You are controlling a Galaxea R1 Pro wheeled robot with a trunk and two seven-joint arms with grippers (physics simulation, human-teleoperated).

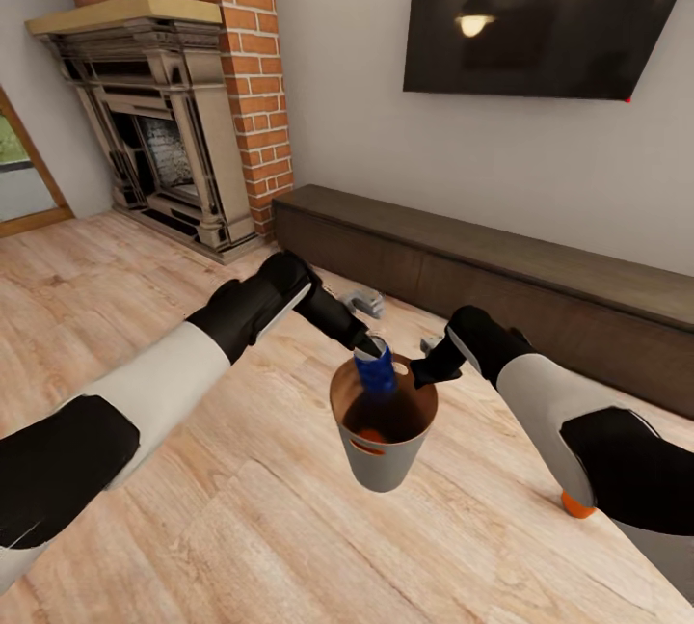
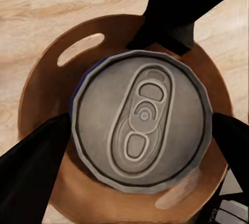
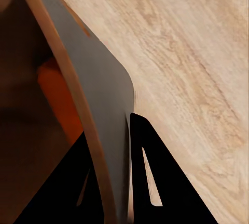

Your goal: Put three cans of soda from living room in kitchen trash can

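Head view has my left claw clamped on the dark blue can, holding it upright at the mouth of the trash can. My right claw pinches the bin's rim, one finger inside and one outside, keeping it off the wooden floor. Something orange lies at the bin's bottom.

Gripper clamps the bin's rim above a wood floor.
The bin wall, grey outside and brown inside, sweeps from the frame's upper left to its bottom centre, pinched between the right gripper's two black fingers, one on each face. An orange can glows inside the bin at mid-left. Pale plank floor fills the right side.
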